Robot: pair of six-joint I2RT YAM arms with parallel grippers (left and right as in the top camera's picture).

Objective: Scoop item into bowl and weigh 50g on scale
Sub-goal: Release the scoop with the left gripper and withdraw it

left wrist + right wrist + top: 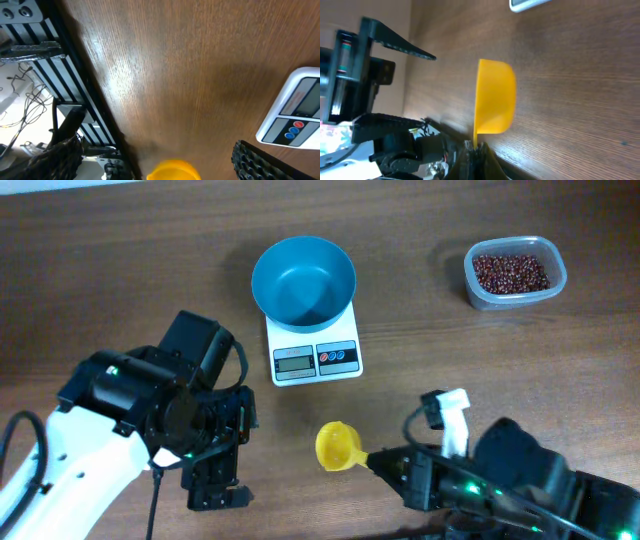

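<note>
Right gripper (388, 464), overhead: I'm seeing it pinching the scoop (338, 446) handle; left gripper (215, 496) gaping wide. Beans (510, 272) sitting in tub (470, 278), bowl (303, 280) on scale (315, 360). Left wrist: scale corner showing. Right wrist: scoop filling centre frame.

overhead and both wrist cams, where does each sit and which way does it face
Overhead: above the table, looking straight down on bowl, scale, beans; left arm and right arm show at bottom.
Left wrist: on the left arm, facing across the wood toward the scale; one ribbed finger shows lower right.
Right wrist: on the right arm, facing along the yellow scoop held in its fingers.
Shared: both wrist views catch scoop and scale.
</note>
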